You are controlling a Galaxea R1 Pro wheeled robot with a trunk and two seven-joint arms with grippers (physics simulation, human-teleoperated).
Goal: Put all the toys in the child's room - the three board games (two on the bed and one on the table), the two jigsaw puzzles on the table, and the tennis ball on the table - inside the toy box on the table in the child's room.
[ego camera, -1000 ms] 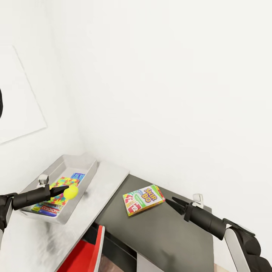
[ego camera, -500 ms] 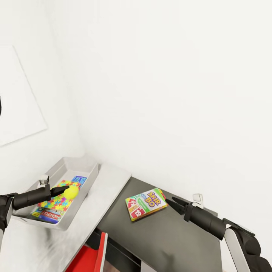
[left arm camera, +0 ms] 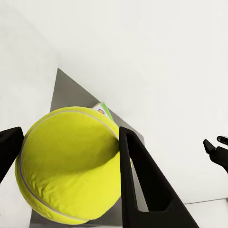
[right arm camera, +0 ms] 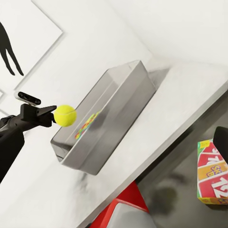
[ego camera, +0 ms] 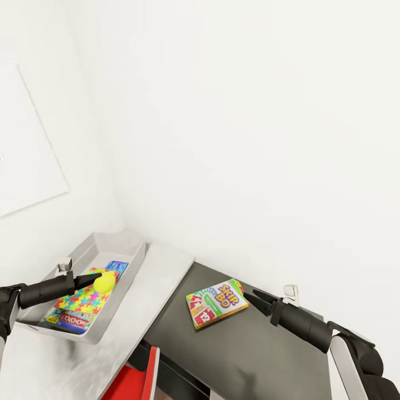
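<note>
My left gripper [ego camera: 99,279] is shut on the yellow tennis ball [ego camera: 104,282], holding it just above the light-grey toy box [ego camera: 133,256] on the white-grey table [ego camera: 153,289]. Inside the box lie a jigsaw puzzle [ego camera: 83,297] and board games [ego camera: 71,320]. In the left wrist view the tennis ball [left arm camera: 66,166] sits between both fingers. Another board game, printed Skip-Bo [ego camera: 218,303], lies on the dark-grey side unit [ego camera: 261,355]. My right gripper [ego camera: 250,293] hovers just right of it, open and holding nothing. From the right wrist I see the tennis ball [right arm camera: 64,115] over the toy box [right arm camera: 118,114].
White walls meet in a corner right behind the table and side unit. A framed picture [ego camera: 28,150] hangs on the left wall. A red object [ego camera: 139,378] sits below the table's front edge.
The whole picture has shifted, so the box and the Skip-Bo game appear slightly further right. The ball stays in my left gripper and now hangs more over the box's inside.
</note>
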